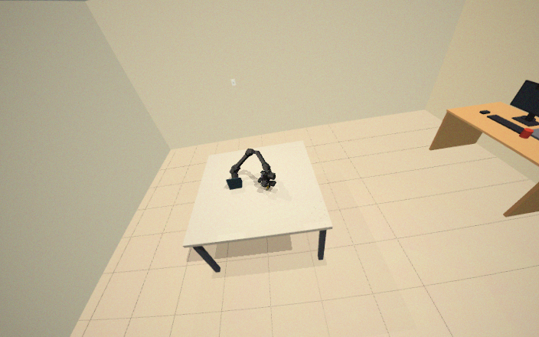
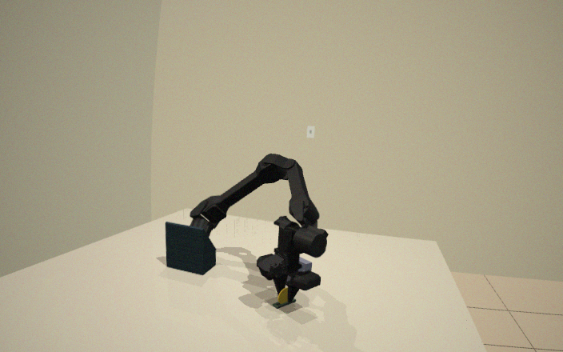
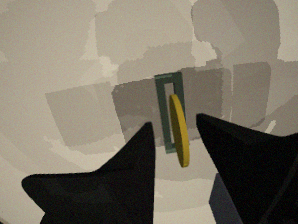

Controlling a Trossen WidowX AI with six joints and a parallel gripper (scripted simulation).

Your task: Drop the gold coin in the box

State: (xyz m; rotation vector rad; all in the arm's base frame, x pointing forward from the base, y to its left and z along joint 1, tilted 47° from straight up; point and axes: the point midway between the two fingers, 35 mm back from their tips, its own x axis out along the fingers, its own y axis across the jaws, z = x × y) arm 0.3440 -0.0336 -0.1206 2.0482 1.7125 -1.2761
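Directly above the shallow dark-green holder, the black parallel-jaw gripper points down with its fingers parted and nothing clamped between them. The thin gold coin stands on edge in that holder, lined up with the gap between the two black fingers; contact cannot be confirmed. The closed grey box sits just behind the holder, mostly hidden by the wrist. The dark square base block stands well left of the holder on the white table top.
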